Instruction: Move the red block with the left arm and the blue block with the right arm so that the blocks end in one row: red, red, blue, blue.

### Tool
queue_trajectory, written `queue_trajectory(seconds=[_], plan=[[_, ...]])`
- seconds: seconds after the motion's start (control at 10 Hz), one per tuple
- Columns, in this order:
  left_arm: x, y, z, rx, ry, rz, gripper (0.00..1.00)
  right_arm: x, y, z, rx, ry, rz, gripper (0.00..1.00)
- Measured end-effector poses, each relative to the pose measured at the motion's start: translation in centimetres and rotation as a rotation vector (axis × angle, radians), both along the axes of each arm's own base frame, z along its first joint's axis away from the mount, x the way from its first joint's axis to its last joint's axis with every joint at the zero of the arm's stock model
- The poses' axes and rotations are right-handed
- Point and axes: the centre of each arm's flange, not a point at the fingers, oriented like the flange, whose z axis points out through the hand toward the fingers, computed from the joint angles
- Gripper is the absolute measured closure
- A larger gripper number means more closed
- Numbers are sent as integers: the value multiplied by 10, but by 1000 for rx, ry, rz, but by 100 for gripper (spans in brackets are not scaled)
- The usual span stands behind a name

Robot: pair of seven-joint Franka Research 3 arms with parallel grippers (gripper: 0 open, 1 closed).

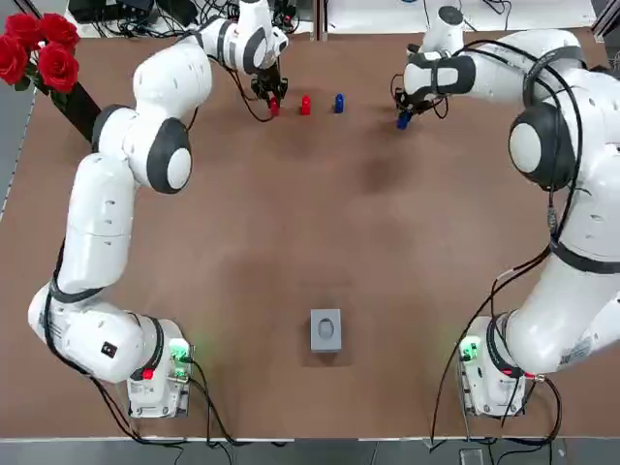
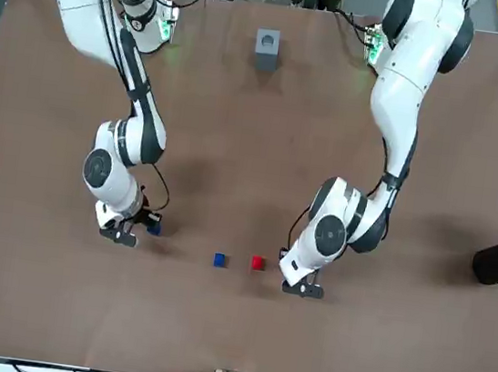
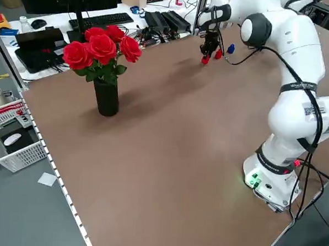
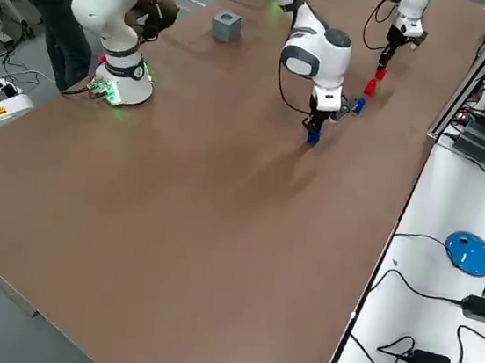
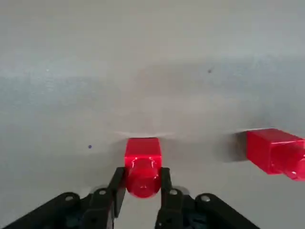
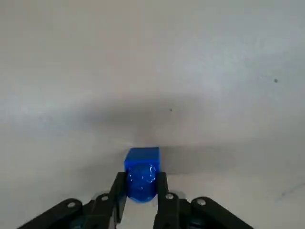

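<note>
Far side of the brown worktop [image 1: 320, 223], both arms at work. The left pincer [image 5: 142, 180] pinches a small red plastic block [image 5: 142, 160] at the left end of the row, low over the surface; I cannot tell whether it touches. Just to its right stand a second, free red block [image 1: 305, 104] and then a free blue plastic block [image 1: 338, 102], evenly spaced.

The right pincer [image 6: 141, 187] pinches the other blue block [image 6: 141, 172], which hangs to the right of the free blue one, apart from it and slightly nearer than the row's line.

To finish well, I judge that I should carry the held blue block farther and leftward onto that line and match the spacing. Each block should be set flat before I part the fingers. I then lift straight up, so that neither neighbour is nudged.
</note>
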Motion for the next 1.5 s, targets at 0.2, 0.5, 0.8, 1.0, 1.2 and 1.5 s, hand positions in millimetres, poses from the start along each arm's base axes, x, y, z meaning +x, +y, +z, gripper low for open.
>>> queue_trajectory(seconds=[0.2,0.5,0.8,1.0,1.2,1.5], plan=[[7,-3,1,-4,-2,2,67,10,12,0,4,0,-14,70],[14,-4,4,-15,-22,5,70,21,26,1,10,-1,-44,70],[16,-5,5,-21,-34,-3,44,27,49,1,11,14,-36,70],[18,-5,13,-25,-43,-4,15,28,57,1,12,12,-26,70],[19,-3,31,-21,-37,-4,0,29,65,1,14,7,-16,70],[13,27,113,26,49,-13,0,31,75,1,22,6,-17,70]])
